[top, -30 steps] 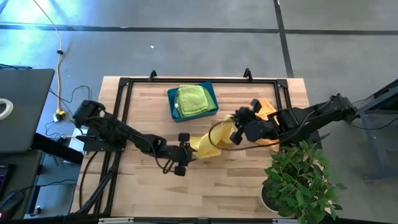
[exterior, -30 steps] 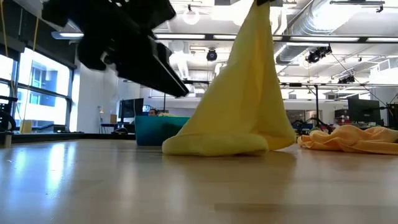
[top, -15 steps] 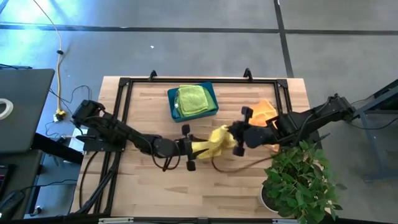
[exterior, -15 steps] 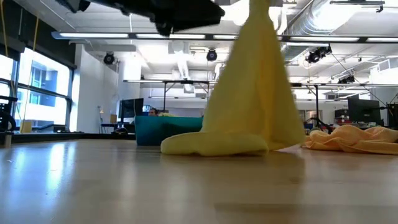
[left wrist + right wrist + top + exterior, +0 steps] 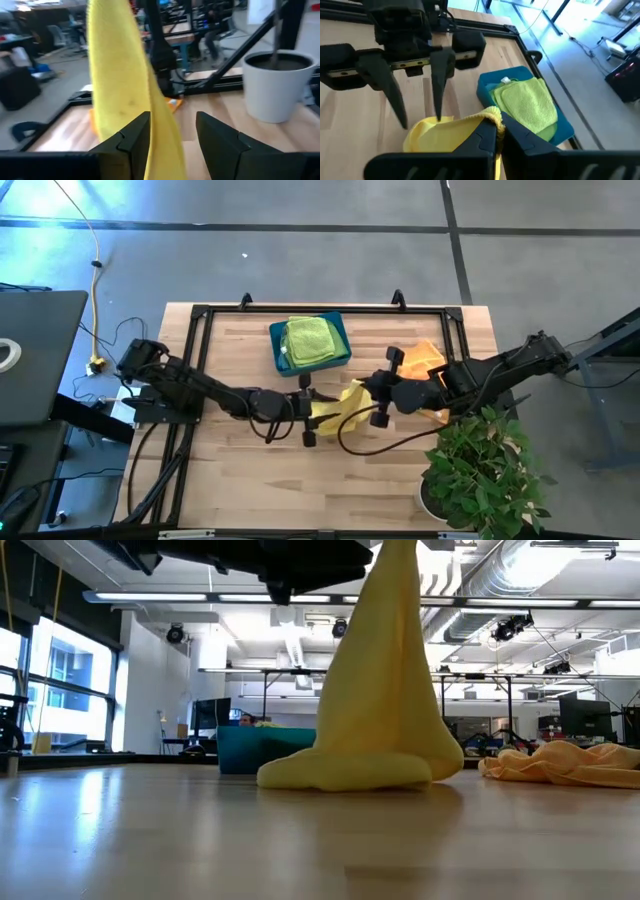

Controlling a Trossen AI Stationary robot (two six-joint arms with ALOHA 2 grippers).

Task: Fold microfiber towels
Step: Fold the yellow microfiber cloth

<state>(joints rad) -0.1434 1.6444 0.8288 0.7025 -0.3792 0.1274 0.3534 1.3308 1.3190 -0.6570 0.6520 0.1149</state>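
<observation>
Yellow microfiber towel (image 5: 385, 690) hangs in a tall soft cone at the middle of the table (image 5: 240, 480), its top corner pinched high by the right hand (image 5: 495, 131), fingers pressed together on the cloth, while its lower edge pools in a rounded roll on the wood. A second ago that corner was nearer the teal bin (image 5: 337, 330); it has since been carried in towards the left arm, so the drape now stands steeper and narrower over its own base. The left hand (image 5: 171, 145), which sat low beside the towel a second ago, has risen and moved in; its fingers stand spread with the hanging cloth passing between them, not yet closed on it. Judging by this, the fold is only being set up: a second corner must be caught before the towel can be laid flat and doubled.

The fabric looks fine-napped and limp, creasing freely. Inside the teal bin, a rigid plastic box at the far side of the yellow towel, lies a lime green towel (image 5: 310, 338), folded square and fluffy. Beyond the yellow towel, away from the bin, an orange towel (image 5: 565, 762) lies crumpled on the pale wooden planks, and a leafy plant in a white pot (image 5: 277, 85) stands at the table's near corner.
</observation>
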